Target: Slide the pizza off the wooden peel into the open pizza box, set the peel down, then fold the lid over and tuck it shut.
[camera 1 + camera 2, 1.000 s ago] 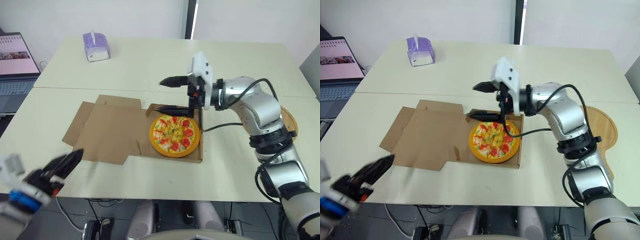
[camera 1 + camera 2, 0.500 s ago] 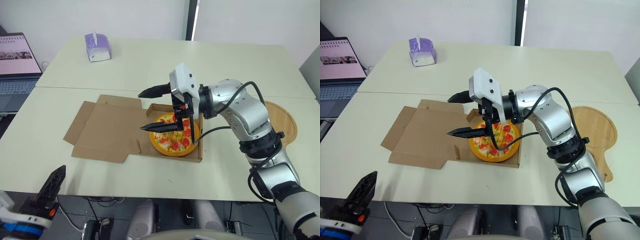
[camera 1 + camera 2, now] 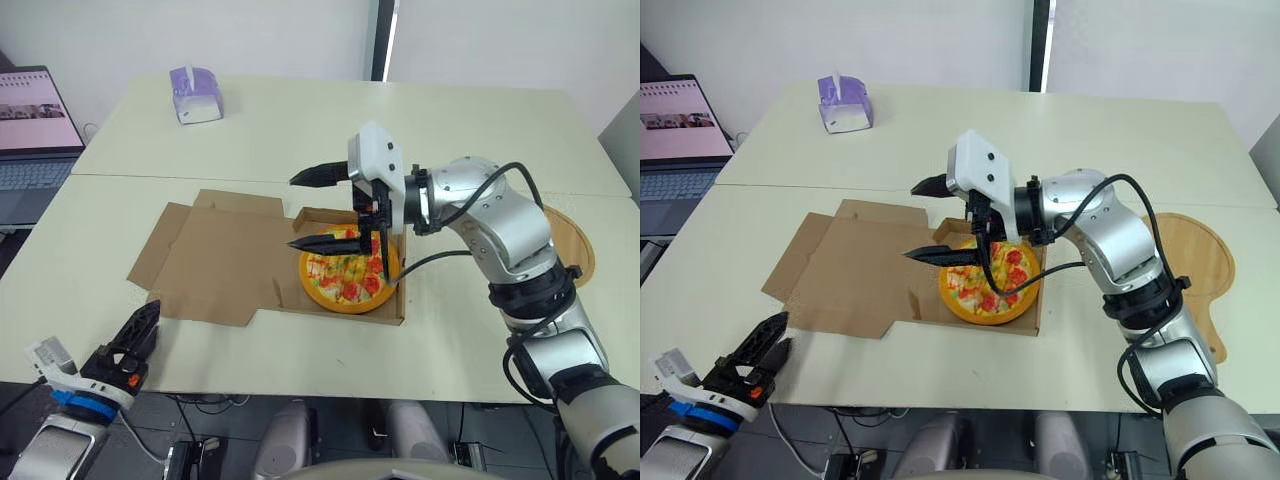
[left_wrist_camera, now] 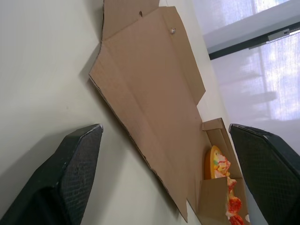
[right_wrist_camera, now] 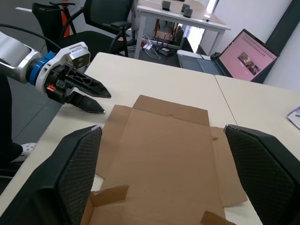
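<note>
While the round pizza [image 3: 348, 276] fills the cardboard box [image 3: 220, 255], left gripper [image 3: 785, 330] and right gripper [image 3: 291, 212] gape empty; wooden peel [image 3: 1196, 262] partly hidden.

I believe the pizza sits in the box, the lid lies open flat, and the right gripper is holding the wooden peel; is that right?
Not quite: the right gripper is open and empty; the right eye view shows the wooden peel lying on the table.
</note>
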